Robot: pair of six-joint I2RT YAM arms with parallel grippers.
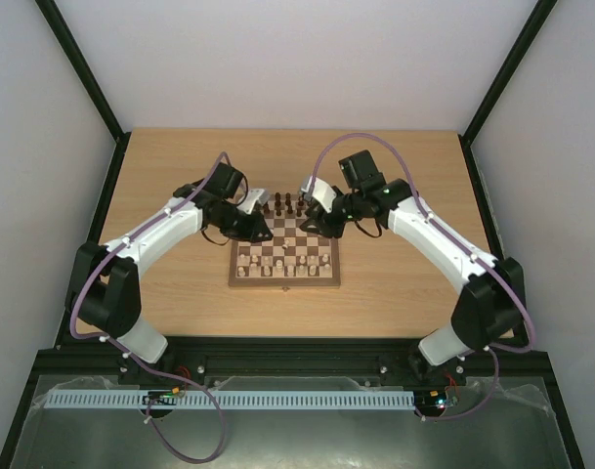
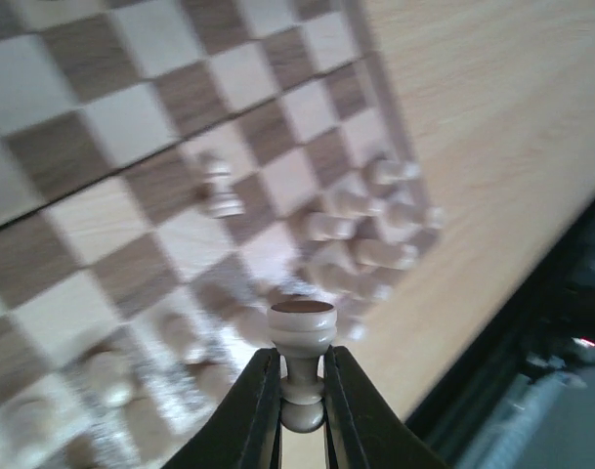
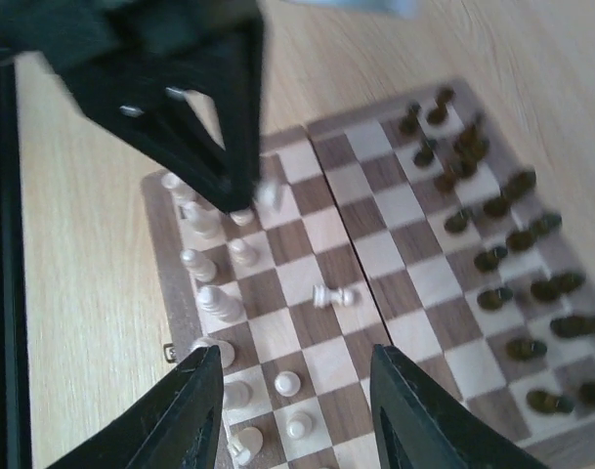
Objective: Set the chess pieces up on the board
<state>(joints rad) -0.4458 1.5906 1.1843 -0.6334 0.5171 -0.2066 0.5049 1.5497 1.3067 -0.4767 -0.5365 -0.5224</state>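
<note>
The board (image 1: pixel 285 283) lies mid-table, with dark chess pieces (image 1: pixel 282 205) on its far rows and cream chess pieces (image 1: pixel 277 269) on its near rows. My left gripper (image 2: pixel 302 369) is shut on a cream pawn (image 2: pixel 300 327), pinched by its neck with the base pointing away, above the cream side of the board (image 2: pixel 72 107). In the top view the left gripper (image 1: pixel 266 201) hangs over the far left corner. My right gripper (image 3: pixel 297 366) is open and empty above the board (image 3: pixel 414 283). Ahead of it one cream piece (image 3: pixel 334 295) lies on its side. The dark pieces (image 3: pixel 492 225) stand to its right.
The light wood tabletop (image 1: pixel 395 176) surrounds the board. Black frame rails (image 1: pixel 111 195) run along its sides, with pale walls behind them. The right gripper (image 1: pixel 312 200) and the left arm's black fingers (image 3: pixel 209 117) are apart, over the board's right and left sides.
</note>
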